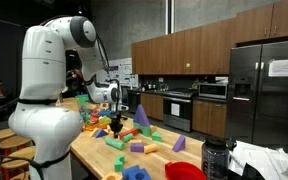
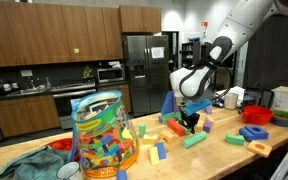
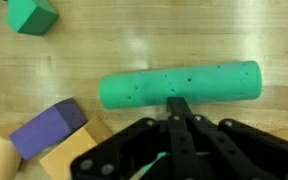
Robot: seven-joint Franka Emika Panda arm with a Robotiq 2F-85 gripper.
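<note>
My gripper (image 3: 176,102) is shut, its two fingers pressed together with nothing between them. The fingertips hover above the near side of a green foam cylinder (image 3: 184,85) that lies flat on the wooden table (image 3: 134,40). A purple block (image 3: 44,130) beside a tan block (image 3: 79,145) sits close by on one side, and a green cube (image 3: 32,14) lies farther off. In both exterior views the gripper (image 1: 115,125) (image 2: 190,125) points straight down among scattered coloured blocks, just above the green cylinder (image 2: 194,140).
A clear jar full of blocks (image 2: 104,135) stands on the table near a teal cloth (image 2: 24,165). A red bowl (image 2: 258,115) (image 1: 184,171) sits near the table's end. A purple wedge (image 1: 142,115) stands behind the gripper. Kitchen cabinets and a fridge (image 2: 144,65) lie beyond.
</note>
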